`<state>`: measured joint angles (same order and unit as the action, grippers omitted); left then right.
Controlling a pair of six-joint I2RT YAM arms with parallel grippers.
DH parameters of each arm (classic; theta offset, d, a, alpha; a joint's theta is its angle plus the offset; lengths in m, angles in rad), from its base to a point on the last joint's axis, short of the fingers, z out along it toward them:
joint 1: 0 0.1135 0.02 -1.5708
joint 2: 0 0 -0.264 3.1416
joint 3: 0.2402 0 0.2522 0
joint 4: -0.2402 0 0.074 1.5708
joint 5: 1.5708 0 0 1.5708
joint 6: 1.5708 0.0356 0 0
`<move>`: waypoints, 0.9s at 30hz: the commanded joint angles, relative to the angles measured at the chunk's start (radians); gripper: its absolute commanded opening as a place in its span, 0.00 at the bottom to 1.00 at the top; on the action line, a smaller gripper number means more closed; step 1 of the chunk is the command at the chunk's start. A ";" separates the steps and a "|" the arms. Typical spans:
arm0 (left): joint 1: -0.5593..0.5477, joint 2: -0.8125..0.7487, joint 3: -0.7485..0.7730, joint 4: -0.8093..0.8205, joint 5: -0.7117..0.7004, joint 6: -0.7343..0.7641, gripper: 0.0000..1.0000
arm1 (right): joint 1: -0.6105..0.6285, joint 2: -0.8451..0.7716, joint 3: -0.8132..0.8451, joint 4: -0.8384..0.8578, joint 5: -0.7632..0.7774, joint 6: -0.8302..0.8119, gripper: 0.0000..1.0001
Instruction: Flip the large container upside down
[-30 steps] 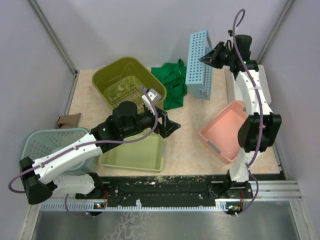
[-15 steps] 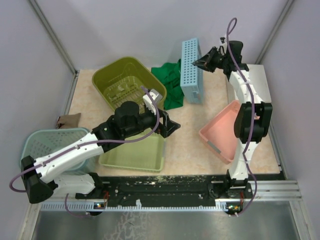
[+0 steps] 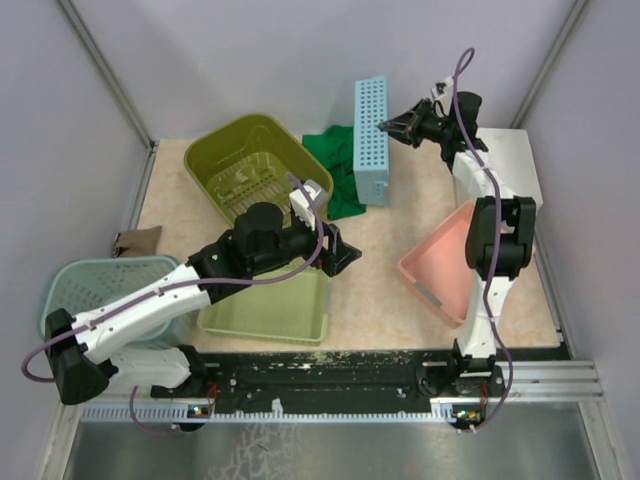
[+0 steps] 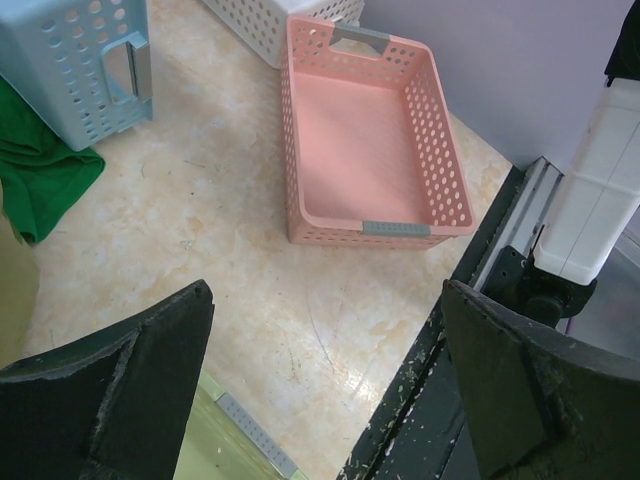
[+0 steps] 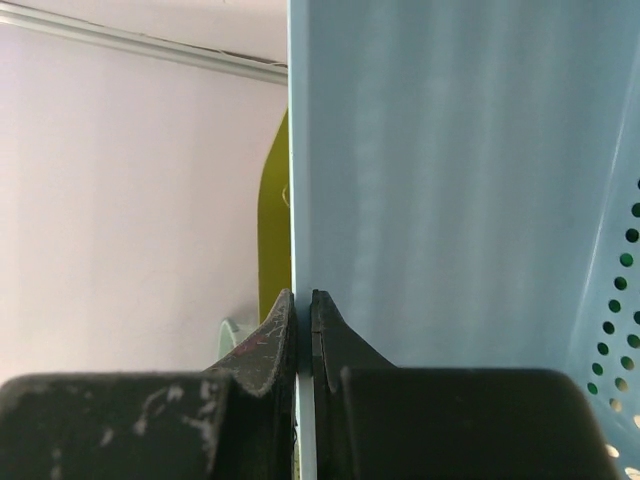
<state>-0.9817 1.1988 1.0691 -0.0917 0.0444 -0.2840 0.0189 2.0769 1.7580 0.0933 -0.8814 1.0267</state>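
Blue perforated container standing on edge, wall pinched by right end effector, left end effector spread wide

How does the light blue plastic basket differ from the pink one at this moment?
The light blue perforated plastic basket stands on edge; the pink perforated plastic basket lies flat, open side up. The right gripper pinches the blue basket's wall; no gripper touches the pink one. Both are rectangular, with holed walls.
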 commanded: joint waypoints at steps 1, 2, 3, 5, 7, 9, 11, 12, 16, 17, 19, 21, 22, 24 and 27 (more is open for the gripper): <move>-0.005 0.007 0.042 0.002 0.008 0.000 1.00 | -0.046 -0.066 -0.034 0.116 -0.036 0.025 0.00; -0.005 0.009 0.042 0.002 0.011 -0.001 1.00 | -0.061 -0.075 -0.049 0.119 -0.036 0.024 0.00; -0.005 0.011 0.043 0.004 0.013 -0.001 1.00 | -0.076 -0.082 -0.064 0.127 -0.038 0.026 0.00; -0.005 0.017 0.044 0.005 0.017 -0.001 1.00 | -0.106 -0.093 -0.090 0.138 -0.046 0.031 0.00; -0.005 0.022 0.048 0.005 0.023 -0.001 1.00 | -0.132 -0.098 -0.108 0.138 -0.054 0.032 0.00; -0.005 0.031 0.053 0.007 0.026 0.000 1.00 | -0.146 -0.101 -0.117 0.127 -0.059 0.023 0.00; -0.005 0.039 0.059 0.007 0.033 0.000 1.00 | -0.156 -0.102 -0.120 0.114 -0.065 0.012 0.00; -0.005 0.042 0.061 0.008 0.035 0.001 1.00 | -0.160 -0.106 -0.130 0.117 -0.066 0.013 0.00; -0.005 0.044 0.063 0.008 0.038 0.000 1.00 | -0.173 -0.125 -0.149 0.127 -0.067 0.011 0.00; -0.005 0.044 0.062 0.008 0.038 -0.001 1.00 | -0.176 -0.126 -0.149 0.126 -0.066 0.009 0.00; -0.005 0.044 0.060 0.009 0.040 0.000 1.00 | -0.178 -0.119 -0.144 0.117 -0.066 0.007 0.00; -0.005 0.043 0.058 0.009 0.042 0.001 1.00 | -0.178 -0.107 -0.139 0.119 -0.067 0.015 0.00; -0.005 0.042 0.055 0.009 0.042 0.001 1.00 | -0.178 -0.098 -0.137 0.131 -0.069 0.026 0.00; -0.005 0.040 0.054 0.008 0.041 0.000 1.00 | -0.176 -0.080 -0.138 0.167 -0.074 0.055 0.00; -0.005 0.033 0.048 0.010 0.037 -0.001 1.00 | -0.162 -0.045 -0.121 0.209 -0.086 0.101 0.00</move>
<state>-0.9817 1.2411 1.0977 -0.0971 0.0719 -0.2840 -0.1585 2.0415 1.5955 0.1650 -0.9314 1.0733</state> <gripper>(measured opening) 0.998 0.033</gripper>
